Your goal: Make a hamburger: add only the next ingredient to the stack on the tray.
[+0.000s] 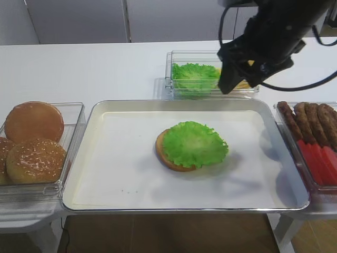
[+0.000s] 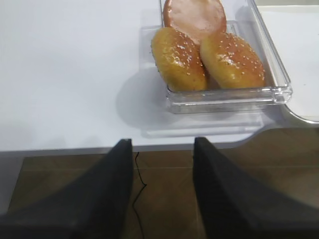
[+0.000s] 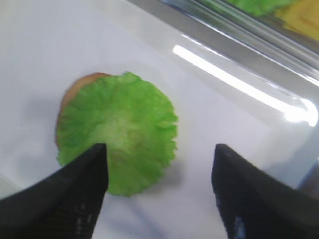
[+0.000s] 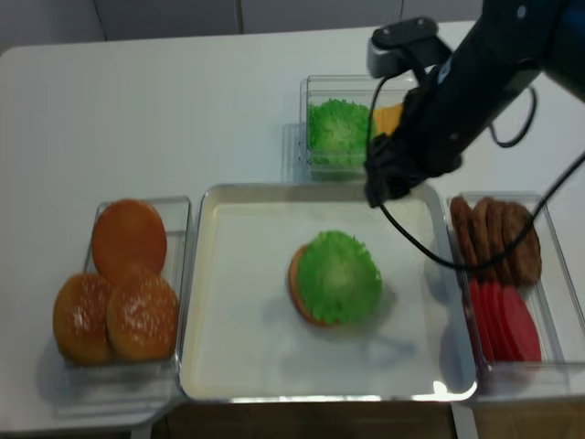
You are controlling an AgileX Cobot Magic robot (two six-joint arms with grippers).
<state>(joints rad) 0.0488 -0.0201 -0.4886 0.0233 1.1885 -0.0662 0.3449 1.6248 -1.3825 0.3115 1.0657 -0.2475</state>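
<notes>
The bright green lettuce leaf point(image 1: 195, 143) point(image 3: 119, 149) point(image 4: 340, 274) lies flat on the bun bottom point(image 1: 164, 155) point(image 4: 296, 285), whose brown rim shows at the leaf's left edge. This stack sits near the middle of the silver tray point(image 1: 105, 158) point(image 4: 238, 311). My right gripper point(image 1: 238, 87) point(image 3: 160, 147) point(image 4: 388, 187) hangs open above the tray's back right part, holding nothing, clear of the leaf. My left gripper point(image 2: 163, 142) is open and empty over the table's front edge, near the bun box; the exterior views do not show it.
A clear box of lettuce leaves and yellow cheese point(image 1: 195, 76) stands behind the tray. A box of sesame bun tops point(image 1: 34, 142) point(image 2: 209, 55) is at the left. A box of brown patties and red slices point(image 1: 316, 137) is at the right.
</notes>
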